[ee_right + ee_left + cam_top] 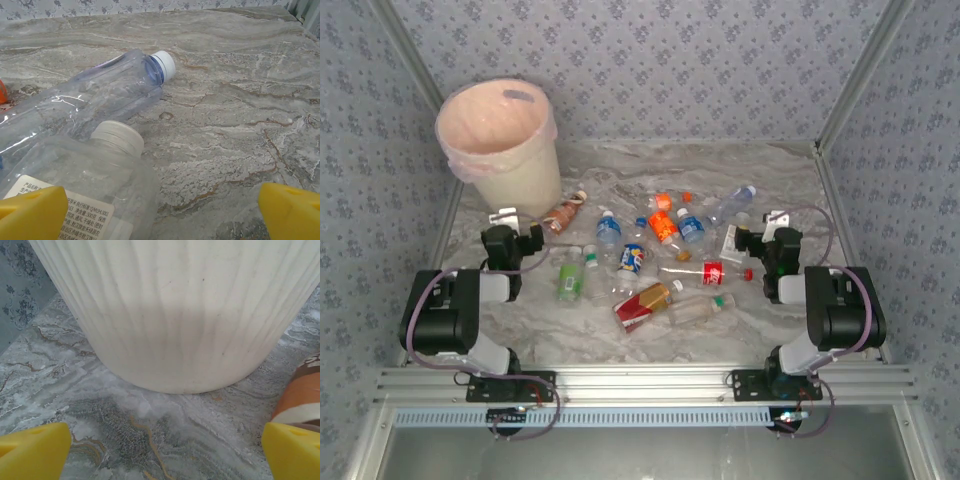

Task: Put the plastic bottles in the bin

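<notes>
Left gripper (pixel 165 457) is held wide open and empty before the bin (pixel 175 315); the right gripper (pixel 162 212), equally spread, is faced by a clear labelled bottle (pixel 95 180). The plastic bottles (pixel 633 258) are scattered on the marble table (pixel 620 180) between the arms.

Top looks down — wrists low, close, forward; bin (pixel 517 182) apparently shared.

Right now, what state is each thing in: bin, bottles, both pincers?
bin: upright, bag-lined, open top.
plastic bottles: lying scattered on the table, none gripped.
left pincer: open, empty, facing the bin's base.
right pincer: open, empty, low over the table.
</notes>
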